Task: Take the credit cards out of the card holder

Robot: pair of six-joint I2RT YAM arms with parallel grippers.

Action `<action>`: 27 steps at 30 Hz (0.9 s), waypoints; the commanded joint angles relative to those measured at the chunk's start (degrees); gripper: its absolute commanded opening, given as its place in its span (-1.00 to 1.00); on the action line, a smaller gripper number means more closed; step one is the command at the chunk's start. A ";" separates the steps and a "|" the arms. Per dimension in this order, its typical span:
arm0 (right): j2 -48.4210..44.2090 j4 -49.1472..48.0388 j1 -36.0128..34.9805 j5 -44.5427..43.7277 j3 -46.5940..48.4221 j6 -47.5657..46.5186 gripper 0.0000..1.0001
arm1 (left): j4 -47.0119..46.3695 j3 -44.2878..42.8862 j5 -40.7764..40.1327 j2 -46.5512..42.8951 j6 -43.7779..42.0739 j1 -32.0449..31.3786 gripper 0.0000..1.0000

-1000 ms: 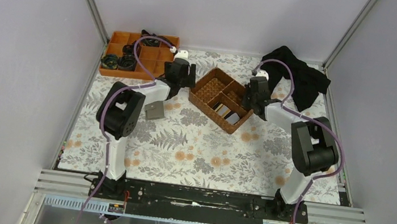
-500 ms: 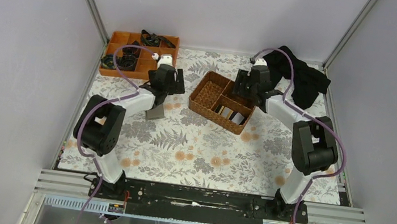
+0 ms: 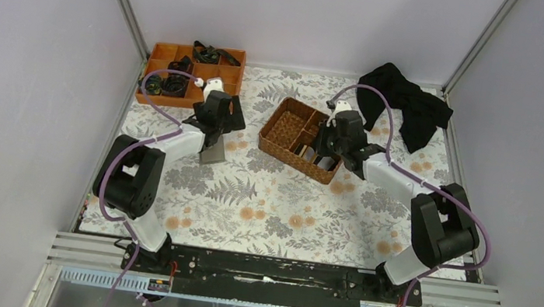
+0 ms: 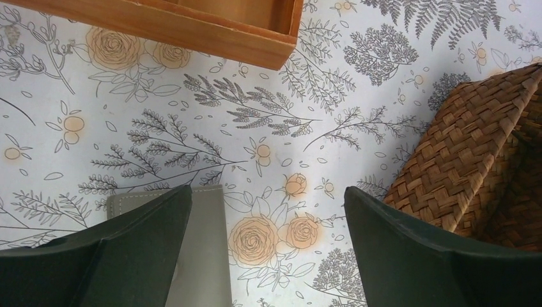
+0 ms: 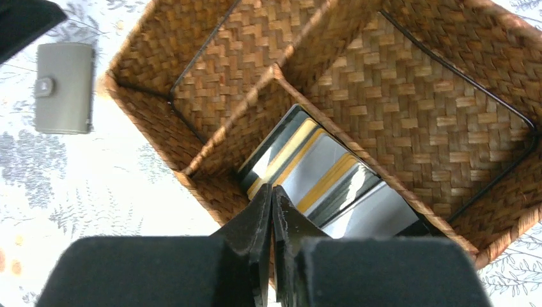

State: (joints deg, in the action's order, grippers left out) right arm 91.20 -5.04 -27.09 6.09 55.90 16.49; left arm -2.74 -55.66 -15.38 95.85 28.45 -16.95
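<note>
While cards [image 5: 326, 185] fill wicker basket [image 5: 422, 109], holder [image 5: 64, 86] nearby

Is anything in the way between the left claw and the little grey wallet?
Nothing visible is. The open left gripper hangs right above the card holder; the wicker basket lies off to one side.

Counting 1 card holder [image 5: 64, 87]. Counting 1 wicker basket [image 5: 409, 96], showing 3 compartments. The credit cards [image 5: 319, 176] are overlapping in 1 compartment: at least 3 are showing, exact total unclear. Also counting 1 orange tray [image 3: 154, 51], 1 black cloth [image 3: 407, 107], and 2 grippers: left gripper [image 4: 267, 198], right gripper [image 5: 271, 198].
</note>
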 commanded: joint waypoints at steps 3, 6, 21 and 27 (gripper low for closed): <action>2.98 2.56 -0.17 -6.21 1.34 0.27 -0.88 | 2.40 0.78 -0.42 0.42 2.36 0.14 1.00; 7.92 4.82 0.47 -11.10 5.17 2.34 -0.94 | 3.68 2.20 -0.10 -0.20 3.04 0.45 1.00; 0.16 -0.44 -1.66 -4.59 2.90 -0.73 -0.62 | 5.02 10.57 -11.90 -6.36 8.03 1.35 1.00; -2.44 -0.85 -3.79 -2.00 0.43 -0.44 -0.55 | 3.04 16.85 -9.84 -9.08 10.20 1.15 0.99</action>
State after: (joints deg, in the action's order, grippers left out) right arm 91.48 -4.27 -29.63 1.28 58.54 16.88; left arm 0.78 -42.68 -23.42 88.51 36.18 -15.99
